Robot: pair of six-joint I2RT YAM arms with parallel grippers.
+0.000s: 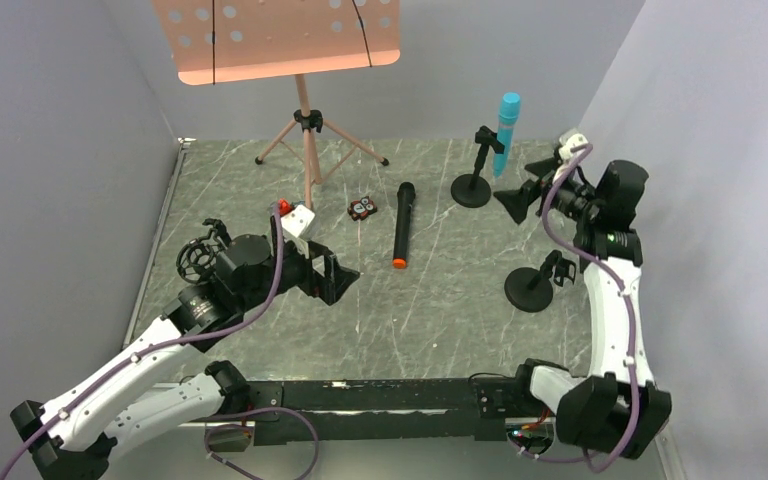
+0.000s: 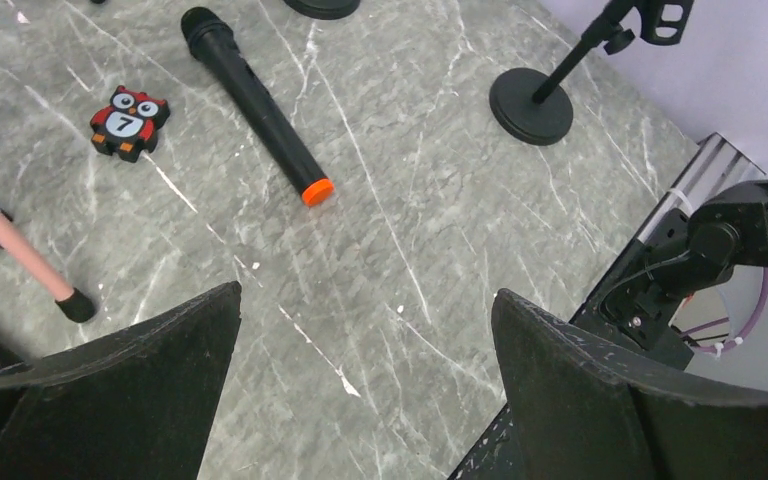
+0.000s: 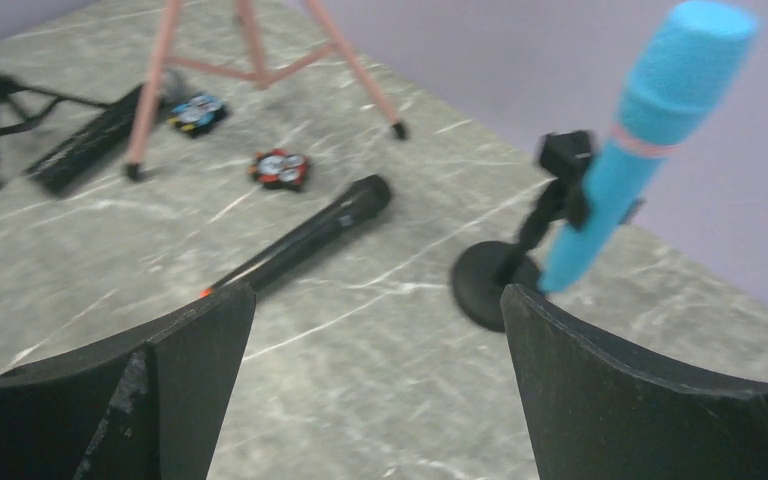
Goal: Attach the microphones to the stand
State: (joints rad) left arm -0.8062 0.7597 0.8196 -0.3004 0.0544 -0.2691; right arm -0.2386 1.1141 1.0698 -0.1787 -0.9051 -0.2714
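Note:
The turquoise-blue microphone [image 1: 507,128] stands tilted in the clip of a small black stand [image 1: 471,188] at the back right; it also shows in the right wrist view [image 3: 640,130]. My right gripper [image 1: 520,186] [image 3: 378,292] is open and empty just right of it, apart from it. The black microphone with the orange end [image 1: 402,226] [image 2: 255,100] [image 3: 305,240] lies flat mid-table. A second black stand [image 1: 532,285] [image 2: 531,105] has an empty clip. My left gripper [image 1: 344,276] [image 2: 367,295] is open and empty, high over bare table. A blurred black stick with a pale head [image 3: 100,128] lies by the tripod.
A pink music stand [image 1: 305,130] on a tripod rises at the back, one leg foot [image 2: 77,305] near my left fingers. A small owl clip [image 1: 362,208] [image 2: 128,122] lies beside the orange-ended microphone. Another clip [image 3: 198,112] lies by the tripod. Grey walls close in on three sides.

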